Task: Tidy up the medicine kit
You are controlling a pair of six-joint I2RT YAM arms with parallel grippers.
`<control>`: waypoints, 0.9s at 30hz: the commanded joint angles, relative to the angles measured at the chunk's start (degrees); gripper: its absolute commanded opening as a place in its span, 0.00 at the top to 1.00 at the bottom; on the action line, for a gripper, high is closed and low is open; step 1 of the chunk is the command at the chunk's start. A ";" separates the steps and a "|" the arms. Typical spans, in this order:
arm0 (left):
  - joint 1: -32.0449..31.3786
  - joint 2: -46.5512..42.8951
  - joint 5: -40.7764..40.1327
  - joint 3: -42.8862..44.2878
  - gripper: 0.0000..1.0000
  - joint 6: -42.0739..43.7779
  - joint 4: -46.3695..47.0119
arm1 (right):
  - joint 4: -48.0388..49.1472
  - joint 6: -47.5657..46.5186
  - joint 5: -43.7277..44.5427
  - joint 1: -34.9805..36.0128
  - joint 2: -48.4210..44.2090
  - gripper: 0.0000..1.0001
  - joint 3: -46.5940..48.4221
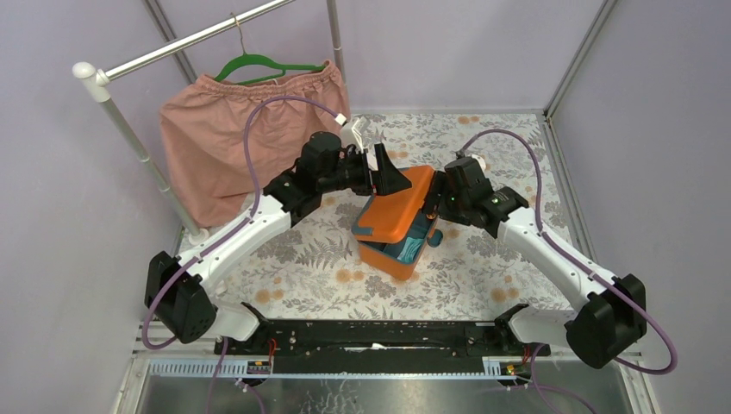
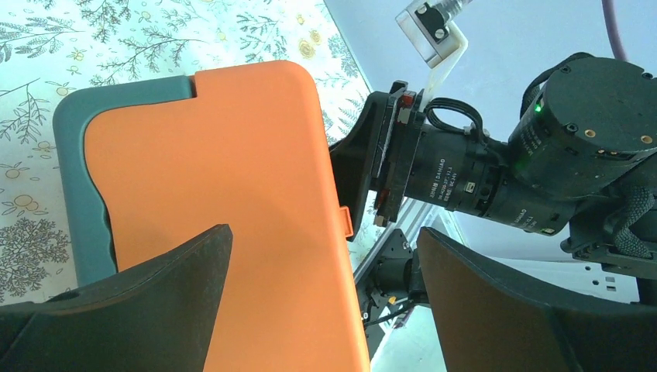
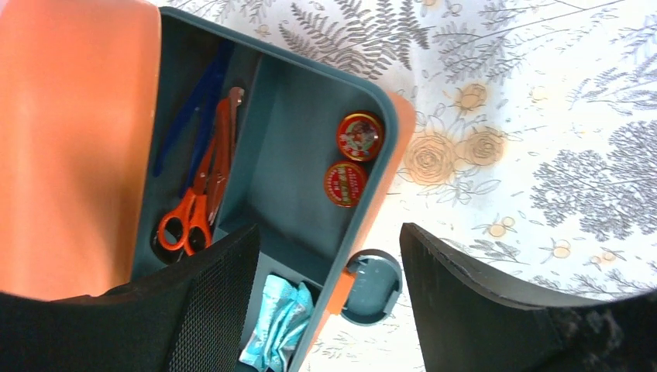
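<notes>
**Status: contents loaded, closure pending**

1. Location. The medicine kit (image 1: pixel 396 226) sits near the middle of the table (image 1: pixel 302 259), between the two arms.
2. Lid. The orange lid (image 2: pixel 225 194) is hinged part-way over the box. It is neither fully raised nor shut, and roughly half of the interior is visible in the right wrist view.
3. Contents. The teal insert tray (image 3: pixel 302 178) is seated inside the box. It holds:
   - orange-handled scissors (image 3: pixel 203 198) beside a blue tool (image 3: pixel 197 101) (type not identifiable) in the long compartment;
   - two round red tins (image 3: pixel 352 159) side by side against the tray wall;
   - a pale blue packet (image 3: pixel 283 322) in a lower compartment.
4. Latch. The teal latch (image 3: pixel 372 285) hangs free at the box's right side, not engaged.
5. Grippers. The left gripper (image 2: pixel 324 232) is over the lid with its jaws wide apart and nothing between them. Whether a finger touches the lid cannot be determined. The right gripper (image 3: pixel 329 229) hovers above the latch side, jaws apart and empty.

Assessment: no loose items are visible on the table around the box, so loading appears complete. Remaining steps, as judged: lower the lid fully and fasten the latch.
</notes>
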 commanded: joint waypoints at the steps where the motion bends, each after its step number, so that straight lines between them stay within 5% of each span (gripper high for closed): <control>1: -0.25 0.08 0.46 -0.65 0.02 0.82 0.17 | -3.50 0.00 6.12 0.32 -2.58 0.25 2.51; 9: -0.20 0.81 -0.26 -1.40 0.02 2.14 -0.08 | -10.76 -2.16 15.07 -0.21 -5.88 0.23 5.75; 18: -1.39 2.39 -2.35 -1.95 0.06 5.68 -1.89 | -10.89 -1.89 4.40 -0.25 -6.55 0.22 4.08; 27: -9.36 3.61 -11.96 0.28 0.09 11.15 -6.70 | -11.78 0.66 3.59 -3.09 -8.69 0.24 -3.21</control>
